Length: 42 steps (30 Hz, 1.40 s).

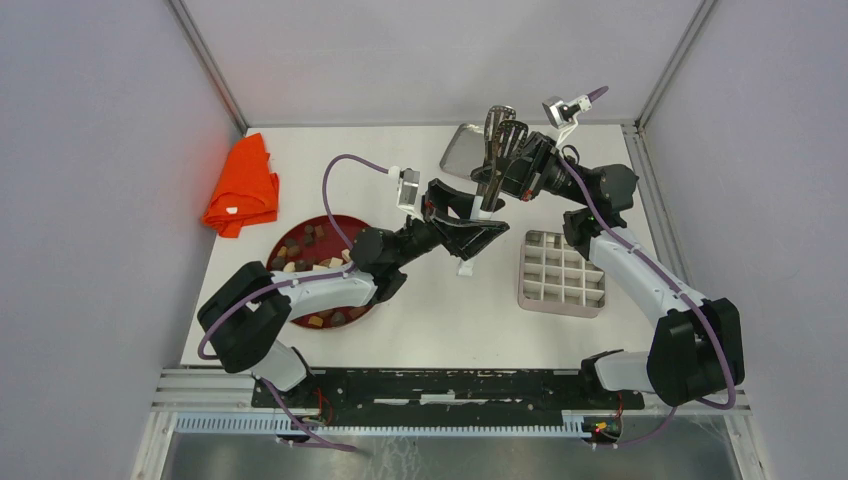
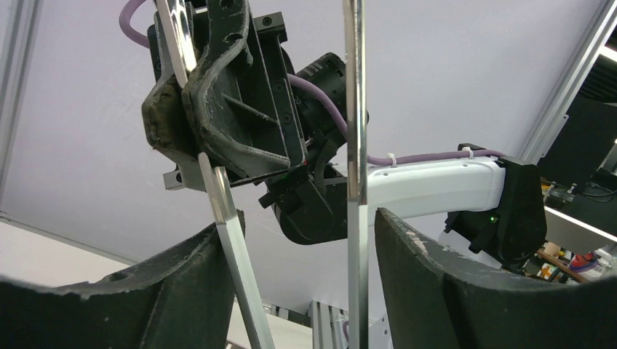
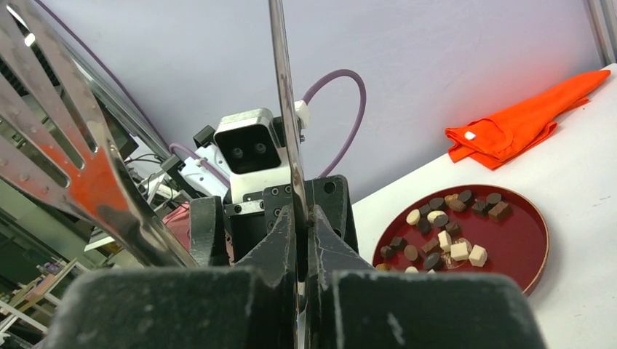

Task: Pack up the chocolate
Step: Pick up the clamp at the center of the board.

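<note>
Right claw (image 3: 300, 233) is squeezed tight on one thin arm of the metal tongs (image 1: 497, 135). It holds them up in the air near the top middle of the overhead view, with the slotted ends pointing up. Left claw (image 2: 302, 240) sits lower down on the same tongs. Its two fingers are spread wide, and both shiny tong arms stand between them. One tong arm is right at the edge of one finger (image 2: 145, 298), and the other stands just beside the second finger. The chocolate pieces (image 3: 460, 251), dark brown, tan and cream, all lie on the red plate (image 3: 520, 240) at the left middle of the overhead view, and the left arm reaches across part of that plate. A grey box with many little square cells (image 1: 562, 304) sits on the white table (image 1: 430, 310) at the right middle, well apart from the plate. An orange cloth (image 1: 243, 185) lies bunched up at the upper left, near the plate, and a shiny metal tray (image 1: 460, 150) peeks out behind the tongs at the top
</note>
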Each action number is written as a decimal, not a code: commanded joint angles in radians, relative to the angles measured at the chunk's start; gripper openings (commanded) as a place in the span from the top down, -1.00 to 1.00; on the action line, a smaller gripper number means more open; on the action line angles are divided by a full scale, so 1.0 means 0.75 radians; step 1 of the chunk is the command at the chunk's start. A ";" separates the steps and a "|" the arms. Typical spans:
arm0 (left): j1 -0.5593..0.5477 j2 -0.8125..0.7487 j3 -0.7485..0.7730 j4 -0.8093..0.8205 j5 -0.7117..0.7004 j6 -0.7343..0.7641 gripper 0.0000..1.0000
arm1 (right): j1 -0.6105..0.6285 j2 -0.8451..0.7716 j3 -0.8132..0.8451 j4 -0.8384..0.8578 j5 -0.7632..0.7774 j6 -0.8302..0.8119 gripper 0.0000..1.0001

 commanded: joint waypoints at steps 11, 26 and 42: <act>-0.005 0.007 0.047 0.053 0.068 0.013 -0.08 | -0.004 -0.005 0.020 0.060 0.040 0.032 1.00; -0.003 -0.029 0.039 0.067 0.050 -0.035 -0.13 | -0.020 -0.023 0.024 0.016 0.016 -0.044 0.63; 0.051 -0.107 -0.039 0.059 -0.016 -0.159 -0.08 | -0.061 -0.086 0.048 -0.037 -0.089 -0.203 0.31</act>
